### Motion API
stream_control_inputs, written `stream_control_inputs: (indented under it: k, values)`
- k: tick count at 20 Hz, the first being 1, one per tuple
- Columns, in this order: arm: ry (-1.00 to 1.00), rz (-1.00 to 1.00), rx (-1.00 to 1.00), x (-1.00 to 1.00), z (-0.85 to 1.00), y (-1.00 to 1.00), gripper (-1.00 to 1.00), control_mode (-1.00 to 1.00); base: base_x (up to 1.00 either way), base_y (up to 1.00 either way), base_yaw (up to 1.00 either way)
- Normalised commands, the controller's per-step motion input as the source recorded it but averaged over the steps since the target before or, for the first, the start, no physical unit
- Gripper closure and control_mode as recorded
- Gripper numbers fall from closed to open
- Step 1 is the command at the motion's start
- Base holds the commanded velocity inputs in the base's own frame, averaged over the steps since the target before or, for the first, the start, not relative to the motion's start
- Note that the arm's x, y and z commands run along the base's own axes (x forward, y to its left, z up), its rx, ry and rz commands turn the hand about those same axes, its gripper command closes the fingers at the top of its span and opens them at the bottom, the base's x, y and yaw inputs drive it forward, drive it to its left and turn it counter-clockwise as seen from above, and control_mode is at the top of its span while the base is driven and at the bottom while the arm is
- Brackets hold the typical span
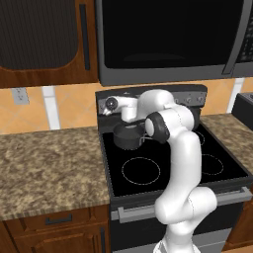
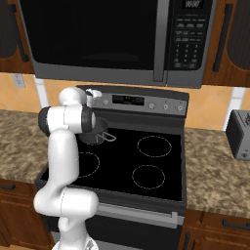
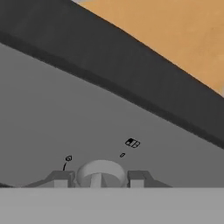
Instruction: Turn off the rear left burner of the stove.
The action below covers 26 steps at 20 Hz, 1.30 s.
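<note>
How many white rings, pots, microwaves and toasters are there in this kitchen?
White rings: 3
Pots: 1
Microwaves: 1
Toasters: 1
Total: 6

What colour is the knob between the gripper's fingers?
Silver-grey: the knob on the stove's grey back panel, best in the hand view.
</note>
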Motion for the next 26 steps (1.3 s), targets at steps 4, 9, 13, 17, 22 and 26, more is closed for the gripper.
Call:
stream_control_inputs:
  k: [4, 9, 13, 17, 22, 26]
  values:
    - [0.00, -0.07, 0.23, 0.05, -0.08, -0.32, 1.00, -1.00, 0.00, 0.00, 0.00]
    - [0.00, -0.08, 0.24, 0.00, -0.09, -0.31, 1.00, -1.00, 0.00, 0.00, 0.00]
    - [0.00, -0.11, 0.23, 0.00, -0.09, -0.24, 1.00, -1.00, 0.00, 0.00, 0.00]
    - [0.00, -0.11, 0.22, 0.00, -0.11, -0.21, 1.00, -1.00, 0.00, 0.00, 0.00]
    - [0.00, -0.10, 0.22, 0.00, -0.15, -0.23, 1.00, -1.00, 0.00, 0.00, 0.00]
    - [0.00, -0.09, 0.24, 0.00, -0.12, -0.26, 1.00, -1.00, 0.00, 0.00, 0.00]
